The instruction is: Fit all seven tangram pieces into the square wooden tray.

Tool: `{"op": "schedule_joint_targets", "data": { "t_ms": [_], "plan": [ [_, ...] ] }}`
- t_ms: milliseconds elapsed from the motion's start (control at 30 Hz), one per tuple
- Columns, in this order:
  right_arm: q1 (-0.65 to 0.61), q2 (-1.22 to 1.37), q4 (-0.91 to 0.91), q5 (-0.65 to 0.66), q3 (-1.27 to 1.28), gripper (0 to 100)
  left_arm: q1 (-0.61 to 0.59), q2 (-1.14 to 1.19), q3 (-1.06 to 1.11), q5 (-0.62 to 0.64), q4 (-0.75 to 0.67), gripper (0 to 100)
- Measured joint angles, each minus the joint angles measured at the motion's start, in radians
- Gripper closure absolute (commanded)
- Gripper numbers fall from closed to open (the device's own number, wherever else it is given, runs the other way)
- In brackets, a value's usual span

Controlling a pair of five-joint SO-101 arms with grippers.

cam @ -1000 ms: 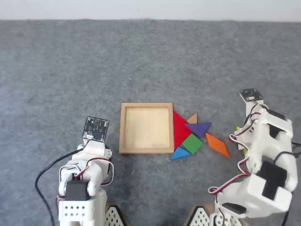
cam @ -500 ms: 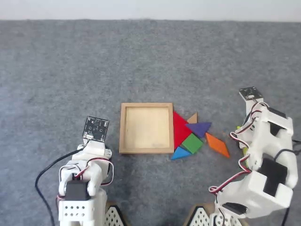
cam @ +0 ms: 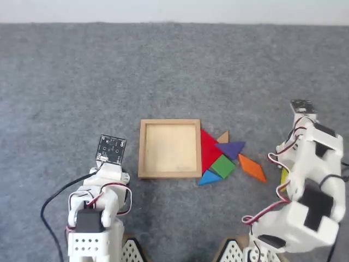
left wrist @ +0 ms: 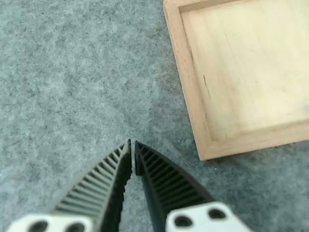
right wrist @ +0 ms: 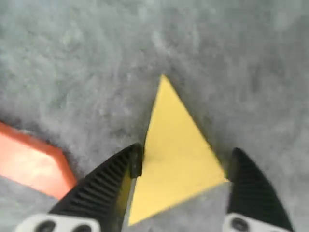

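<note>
The square wooden tray (cam: 169, 122) lies empty at the table's middle; its corner (left wrist: 203, 145) shows in the left wrist view. Against its right side lie a red triangle (cam: 208, 150), a purple triangle (cam: 231, 148), a green square (cam: 223, 166), a blue triangle (cam: 209, 177), a wood-coloured triangle (cam: 223, 136) and an orange parallelogram (cam: 252, 167). A yellow triangle (right wrist: 176, 159) lies flat on the carpet between the fingers of my open right gripper (right wrist: 186, 162); a sliver of it (cam: 284, 174) peeks from under the right arm. My left gripper (left wrist: 133, 143) is shut and empty, just off the tray's near left corner.
Grey carpet covers the whole table. The left arm (cam: 109, 164) stands left of the tray, the right arm (cam: 308, 164) right of the pieces. An end of the orange parallelogram (right wrist: 29, 159) lies close beside one right finger.
The right arm's wrist has turned a little. The left arm and all the pieces by the tray have stayed put.
</note>
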Motion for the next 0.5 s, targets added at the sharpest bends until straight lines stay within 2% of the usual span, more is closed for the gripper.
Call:
{"op": "schedule_joint_targets", "data": {
  "t_ms": [100,233,500],
  "plan": [
    [0.003,-0.072,0.077,-0.066,0.0,64.1,0.0,0.0,0.0,0.0,0.0,99],
    [0.003,-0.097,0.117,-0.086,0.0,65.7,0.0,0.0,0.0,0.0,0.0,99],
    [0.003,0.054,0.028,-0.123,0.0,65.9,0.0,0.0,0.0,0.0,0.0,99]
  ]
}}
